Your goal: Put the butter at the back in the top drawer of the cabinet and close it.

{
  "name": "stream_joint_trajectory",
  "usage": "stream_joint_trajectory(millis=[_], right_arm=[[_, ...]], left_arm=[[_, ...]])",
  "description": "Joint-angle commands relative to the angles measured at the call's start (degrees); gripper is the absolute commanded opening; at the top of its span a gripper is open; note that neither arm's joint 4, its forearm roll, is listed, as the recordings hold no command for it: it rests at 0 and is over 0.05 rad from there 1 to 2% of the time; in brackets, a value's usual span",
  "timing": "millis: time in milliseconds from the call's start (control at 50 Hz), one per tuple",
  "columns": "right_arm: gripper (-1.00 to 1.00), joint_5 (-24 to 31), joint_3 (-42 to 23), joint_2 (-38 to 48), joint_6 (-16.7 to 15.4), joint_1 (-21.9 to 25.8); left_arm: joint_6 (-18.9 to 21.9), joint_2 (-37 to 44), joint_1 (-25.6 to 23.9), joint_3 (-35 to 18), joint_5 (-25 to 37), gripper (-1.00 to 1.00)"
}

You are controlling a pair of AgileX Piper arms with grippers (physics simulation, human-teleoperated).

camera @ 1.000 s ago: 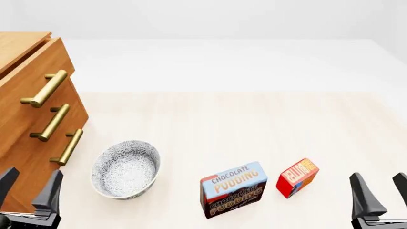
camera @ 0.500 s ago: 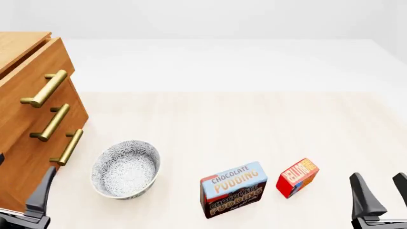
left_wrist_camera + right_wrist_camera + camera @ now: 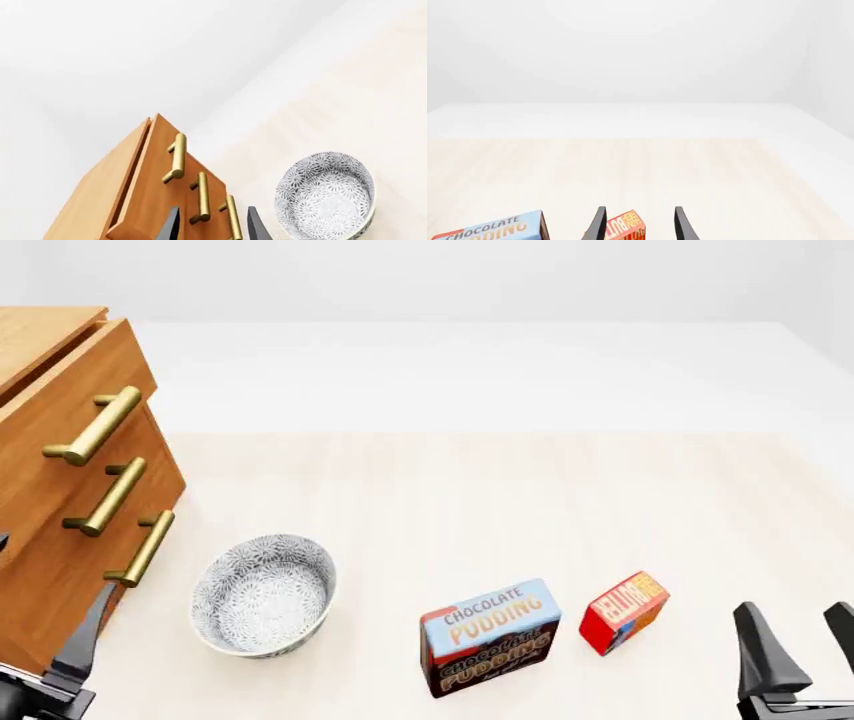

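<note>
Through the left wrist camera I see my left gripper point(image 3: 212, 226) with fingers apart, framing the lowest brass handle point(image 3: 233, 220) of the cabinet point(image 3: 110, 185), whose top drawer point(image 3: 148, 165) sits slightly ajar, with a patterned bowl point(image 3: 325, 196) on the table point(image 3: 347, 100) just beside.

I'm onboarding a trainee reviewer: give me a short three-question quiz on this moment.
1. True or false: the butter lies right of the chocolate pudding box in the front view.
2. What stands between the cabinet and the pudding box? A) bowl B) cup C) plate
3. Fill in: the top drawer is slightly ____.

Key: 1 true. 2 A, the patterned bowl. 3 open; both the left gripper and right gripper are open and hold nothing.
</note>
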Motion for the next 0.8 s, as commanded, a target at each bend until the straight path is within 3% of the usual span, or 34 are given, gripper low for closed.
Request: stream_joint_trajectory(millis=[20, 320, 440, 540, 560, 800], right_arm=[[1.00, 0.00, 0.00, 0.00, 0.00, 0.00], [1.00, 0.00, 0.00, 0.00, 0.00, 0.00], [1.00, 0.00, 0.00, 0.00, 0.00, 0.00], [1.00, 0.00, 0.00, 0.00, 0.00, 0.00], [1.00, 0.00, 0.00, 0.00, 0.00, 0.00], [1.00, 0.00, 0.00, 0.00, 0.00, 0.00]], left_arm=[[6.49, 1.09, -0.58, -1.51, 0.72, 1.00], [14.17, 3.36, -0.84, -2.41, -1.13, 1.00], [20.62, 5.51, 0.35, -0.52, -4.48, 1.00], [22.42, 6.46, 0.52, -0.07, -5.74, 1.00], [29.53, 9.53, 2.06, 1.70, -10.65, 1.00], [31.72, 10.28, 2.95, 3.34, -12.96, 1.00]])
